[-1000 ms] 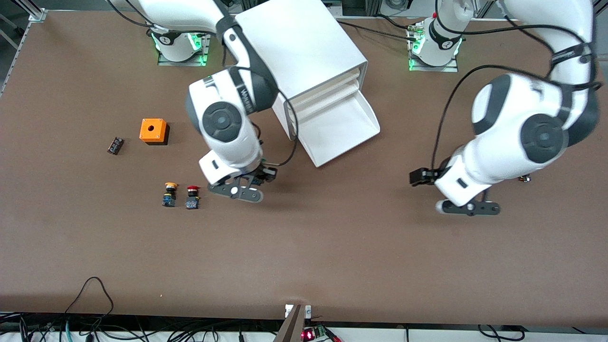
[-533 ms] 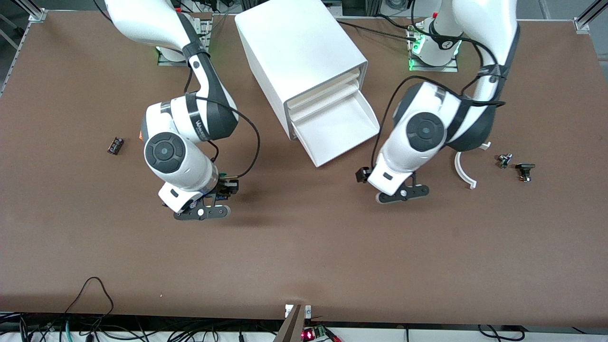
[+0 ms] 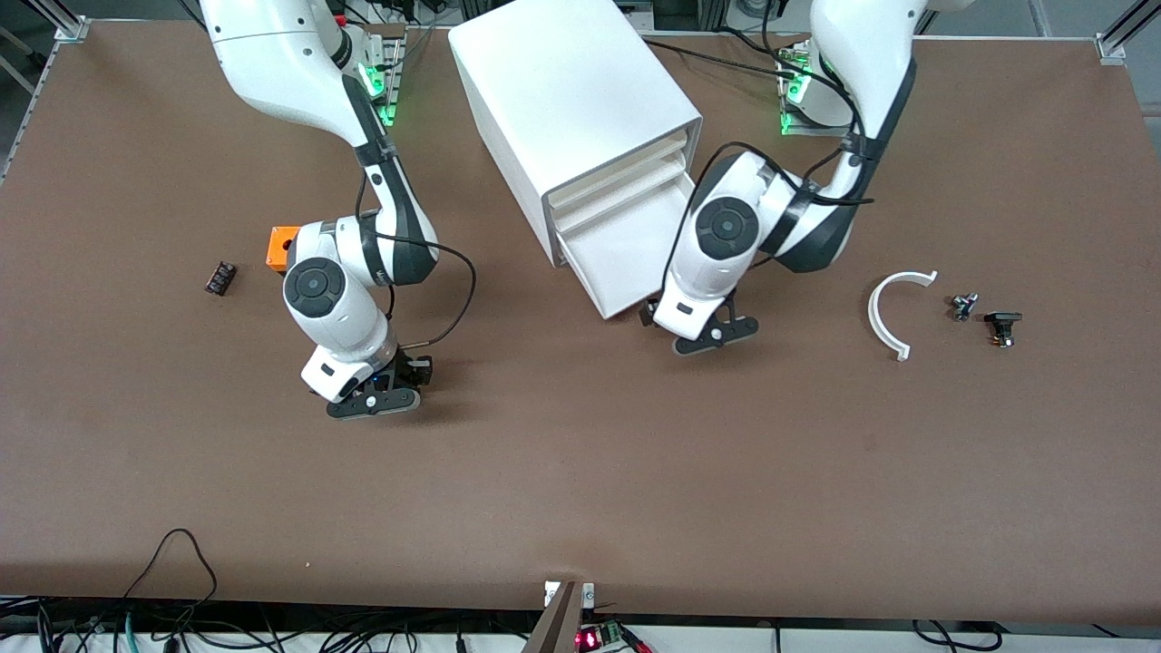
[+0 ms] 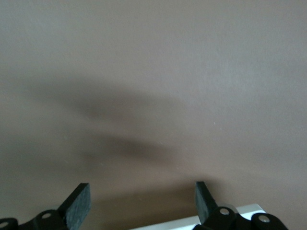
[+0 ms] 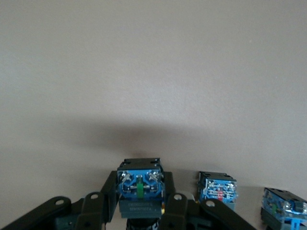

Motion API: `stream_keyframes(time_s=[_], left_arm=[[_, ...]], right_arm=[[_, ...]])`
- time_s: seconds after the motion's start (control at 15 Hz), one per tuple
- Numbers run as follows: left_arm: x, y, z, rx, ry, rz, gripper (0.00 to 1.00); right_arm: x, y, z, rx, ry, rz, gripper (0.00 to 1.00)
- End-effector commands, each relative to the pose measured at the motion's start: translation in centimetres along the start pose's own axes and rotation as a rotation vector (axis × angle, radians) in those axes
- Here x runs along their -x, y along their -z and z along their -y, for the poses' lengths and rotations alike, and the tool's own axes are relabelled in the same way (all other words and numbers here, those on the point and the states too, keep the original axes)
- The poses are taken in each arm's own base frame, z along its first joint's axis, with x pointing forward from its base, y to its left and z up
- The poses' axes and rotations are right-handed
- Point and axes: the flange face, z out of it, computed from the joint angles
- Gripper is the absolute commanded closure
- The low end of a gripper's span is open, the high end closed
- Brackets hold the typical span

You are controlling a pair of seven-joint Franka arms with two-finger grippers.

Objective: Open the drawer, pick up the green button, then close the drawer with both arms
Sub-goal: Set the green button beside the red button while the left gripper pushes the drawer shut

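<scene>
The drawer [image 3: 635,249], lowest of three in the white cabinet [image 3: 571,100], stands pulled out and looks empty. My right gripper [image 3: 374,402] is low over the table and shut on the button [image 5: 139,188]. Only the button's blue base with a green mark and its black body show; the green cap is hidden. My left gripper [image 3: 712,334] is open and empty, low over the table at the corner of the drawer's front. Its fingers [image 4: 77,207] stand wide apart, with a white edge [image 4: 192,223] just under them.
Two other buttons' blue bases [image 5: 217,189] [image 5: 283,208] stand right beside the held button. An orange box [image 3: 281,245] and a small black part [image 3: 219,277] lie toward the right arm's end. A white curved piece [image 3: 893,313] and small parts [image 3: 1001,326] lie toward the left arm's end.
The right gripper has carried the button toward the right arm's end, beside the other two buttons. The left gripper has swung in to the open drawer's front corner.
</scene>
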Motion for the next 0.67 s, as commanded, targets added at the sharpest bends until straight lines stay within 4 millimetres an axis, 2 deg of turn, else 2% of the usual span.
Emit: stream_keyframes(time_s=[0.0,0.2,0.4,0.47,0.53,0.6], left_arm=[[3.0,-1.4,0.2,-0.002,0.021,-0.038,0.04],[4.2,-1.9,-0.1,-0.007,0.034,-0.035,0.05],[4.8,-2.3,-0.1,-0.014,0.07,-0.032,0.05],[5.8,-2.4,-0.5,-0.016,0.078,-0.03,0.05],[6.3,-2.3,-0.7,-0.017,0.096,-0.031,0.05],[6.4,-2.3,-0.7,-0.017,0.108,-0.032,0.04]], right_arm=[[1.5,0.2,-0.2,-0.033,-0.024,-0.034,1.0],[2.3,-1.8,0.2,-0.083,-0.107,-0.026,1.0],[2.7,-2.7,0.1,-0.084,-0.124,-0.021,1.0],[2.7,-2.7,0.0,-0.084,-0.126,-0.017,0.92],[2.6,-2.7,-0.3,-0.083,-0.132,-0.017,0.5],[2.5,-2.7,-0.5,-0.083,-0.136,-0.017,0.0]])
